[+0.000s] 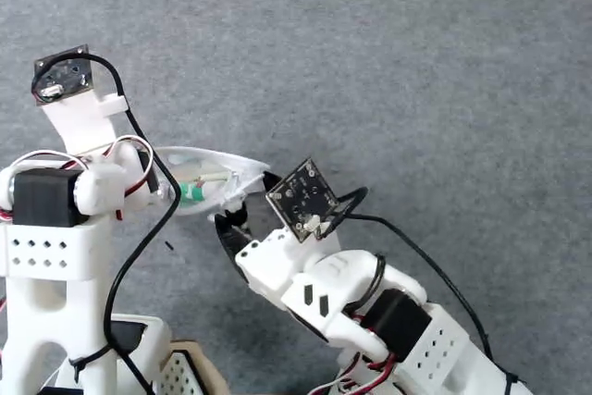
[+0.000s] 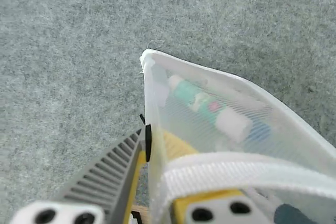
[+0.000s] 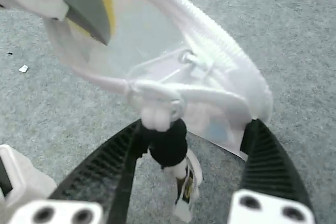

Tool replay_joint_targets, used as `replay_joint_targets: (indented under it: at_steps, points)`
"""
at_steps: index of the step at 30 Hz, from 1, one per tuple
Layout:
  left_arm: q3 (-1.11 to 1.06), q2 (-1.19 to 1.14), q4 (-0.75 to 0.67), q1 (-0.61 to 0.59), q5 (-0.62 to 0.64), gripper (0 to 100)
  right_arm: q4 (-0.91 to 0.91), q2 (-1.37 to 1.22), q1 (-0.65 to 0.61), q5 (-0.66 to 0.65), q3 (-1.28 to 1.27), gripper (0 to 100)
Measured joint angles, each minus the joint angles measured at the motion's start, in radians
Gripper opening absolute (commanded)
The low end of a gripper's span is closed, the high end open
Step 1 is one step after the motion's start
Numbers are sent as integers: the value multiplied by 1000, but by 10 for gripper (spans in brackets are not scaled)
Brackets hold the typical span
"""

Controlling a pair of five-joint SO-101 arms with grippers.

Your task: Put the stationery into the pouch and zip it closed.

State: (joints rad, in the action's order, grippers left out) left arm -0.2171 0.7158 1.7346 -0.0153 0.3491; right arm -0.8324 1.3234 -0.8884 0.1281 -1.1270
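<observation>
zipper pull (image 3: 157, 114) could be missed
pouch (image 2: 210, 108) is clamped by the left gripper (image 2: 149, 140); right gripper (image 3: 197, 129) is held apart around the pull, so a skewed closing could lose it.

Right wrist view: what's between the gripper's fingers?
In the right wrist view, the pouch's white zip pull and a black-capped tube lie between the right gripper's open fingers.

White translucent mesh pouch (image 2: 294, 129), zip open, green-and-white stick (image 2: 206, 106) inside, perhaps glue.

Sheer white mesh-cloth pouch (image 2: 231, 103) with woven zip tape (image 3: 212, 38); rough, matt grey felt table cover (image 1: 416, 71).
</observation>
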Motion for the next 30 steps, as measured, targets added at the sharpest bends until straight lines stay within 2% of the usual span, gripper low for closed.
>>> replay_joint_targets:
  at_steps: [26,28,30]
  points:
    - [21,0,-37,0,0,29,-80,0,0,0,-9,253]
    - [21,0,-37,0,0,29,-80,0,0,0,-12,232]
    - [21,0,-37,0,0,29,-80,0,0,0,-12,161]
